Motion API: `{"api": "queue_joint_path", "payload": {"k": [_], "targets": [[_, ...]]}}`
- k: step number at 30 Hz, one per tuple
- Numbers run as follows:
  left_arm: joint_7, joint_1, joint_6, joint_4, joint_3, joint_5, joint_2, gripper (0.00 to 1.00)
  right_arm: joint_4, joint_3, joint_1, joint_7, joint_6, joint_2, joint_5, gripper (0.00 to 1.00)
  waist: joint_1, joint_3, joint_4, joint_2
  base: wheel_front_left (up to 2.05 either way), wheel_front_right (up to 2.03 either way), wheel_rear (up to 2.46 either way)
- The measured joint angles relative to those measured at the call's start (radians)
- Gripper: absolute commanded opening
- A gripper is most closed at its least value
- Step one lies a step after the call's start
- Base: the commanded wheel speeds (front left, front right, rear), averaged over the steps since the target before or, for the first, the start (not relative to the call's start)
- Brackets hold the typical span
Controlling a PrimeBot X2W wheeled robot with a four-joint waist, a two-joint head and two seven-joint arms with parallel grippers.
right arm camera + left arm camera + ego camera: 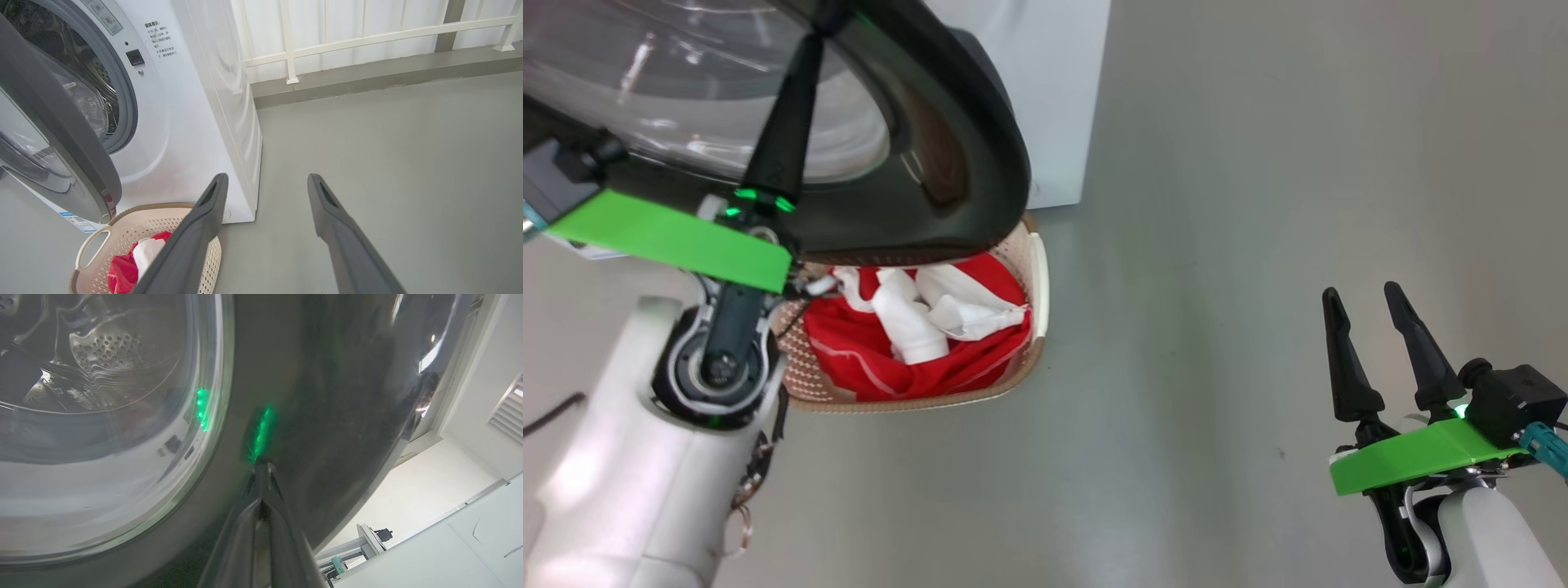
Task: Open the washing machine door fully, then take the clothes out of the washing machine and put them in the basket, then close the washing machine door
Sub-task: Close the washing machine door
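the left gripper's (pixel 810 49) jaws are together with nothing between them. in the left wrist view (pixel 261 467) the two dark fingers narrow to a single point that meets its own reflection on the glossy black ring of the washing machine door (pixel 327 396), so the tips look to be touching that ring, just beside the clear glass window. green light from the gripper glints on the ring and on the window's edge. the perforated steel drum (pixel 110 347) shows through the glass.

the right gripper's (pixel 1361 290) jaws stand apart and hold nothing. it hangs over the bare grey floor (pixel 1217 245), well apart from the machine and the basket. in its own wrist view (pixel 267 179) the two fingers point toward the floor beside the washing machine (pixel 184 122).

the washing machine door (pixel 53 122) stands partly open, swung out from the white front, with the grey gasket and the drum (pixel 100 73) showing in the gap behind it. in the head view the door (pixel 964 163) hangs over the far part of the basket (pixel 1039 278).

the basket sits on the floor just in front of the washing machine (pixel 1045 98), under the door's lower edge. the clothes (pixel 907 359), red with white panels, lie bunched inside it. the right wrist view shows the basket (pixel 92 245) with its cream handle and the clothes (pixel 122 271) in it, partly behind one finger. a white railing (pixel 367 36) runs behind the machine.
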Motion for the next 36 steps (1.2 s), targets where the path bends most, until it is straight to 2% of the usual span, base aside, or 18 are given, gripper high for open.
{"api": "queue_joint_path", "payload": {"k": [6,13,23,26,36], "targets": [[-0.061,-0.042,0.0,0.058,-0.034,-0.009,0.035,0.0,-0.002,-0.001,-0.003,0.0,0.0,0.0,0.007,1.0,-0.0001,0.009,-0.032,0.0,0.0,0.0,0.0],[-0.091,-0.035,0.0,0.059,-0.085,-0.038,0.058,0.0,-0.001,-0.017,-0.001,0.0,0.0,0.001,0.007,1.0,0.0,-0.009,-0.026,0.0,0.0,0.0,0.0],[-0.144,0.158,0.0,0.058,-0.128,-0.034,0.075,0.0,0.004,-0.031,0.041,0.0,0.0,0.001,-0.004,1.0,0.0,-0.069,0.006,0.0,0.0,0.0,0.0],[-0.145,0.225,0.0,0.059,-0.116,-0.009,0.075,0.0,0.006,-0.034,0.05,0.0,0.0,0.002,-0.008,1.0,0.0,-0.089,0.017,0.0,0.0,0.0,0.0],[-0.149,0.465,0.0,0.082,0.028,0.093,0.05,0.0,0.008,-0.058,0.105,0.0,0.0,0.004,-0.015,1.0,0.0,-0.149,0.053,0.0,0.0,0.0,0.0]]}}
